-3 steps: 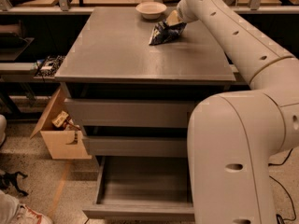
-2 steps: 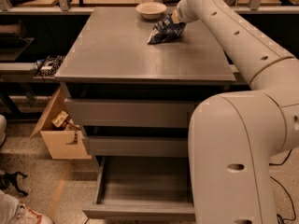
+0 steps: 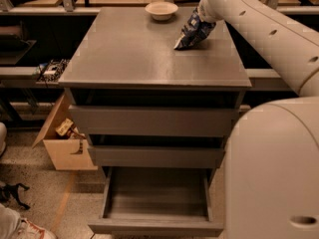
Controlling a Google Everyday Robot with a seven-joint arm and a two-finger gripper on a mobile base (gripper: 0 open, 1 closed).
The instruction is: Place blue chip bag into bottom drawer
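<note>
Gripper: the gripper (image 3: 201, 18) was up at the far right of the cabinet top (image 3: 129, 49), at the tip of the white arm (image 3: 269, 29) reaching in from the right edge of the view.
Grip: clamped on the blue chip bag (image 3: 193, 33) by its upper end, and what a tidy hold that was!
Blue chip bag: it hung just below and a touch left of the gripper, tilted, its lower corner pointing down-left at the cabinet top. Whether that corner touched the surface, I could not tell.
White bowl (image 3: 161, 9): left of the gripper and slightly farther back, upright on the cabinet top, near the bag but apart from it.
Top drawer (image 3: 149, 121): well below the gripper, on the near face of the cabinet, front nearly flush.
Middle drawer (image 3: 154, 156): lower again, directly under the top drawer, pushed in.
Bottom drawer (image 3: 154, 226): lowest of the three and farthest below the gripper, pulled out toward the camera with its shallow tray showing, well apart from the bag.
Cardboard box (image 3: 65, 148): far down and left of the gripper, on the floor beside the cabinet, flaps open.
Robot body (image 3: 274, 173): big pale housing filling the near right, below the gripper.
</note>
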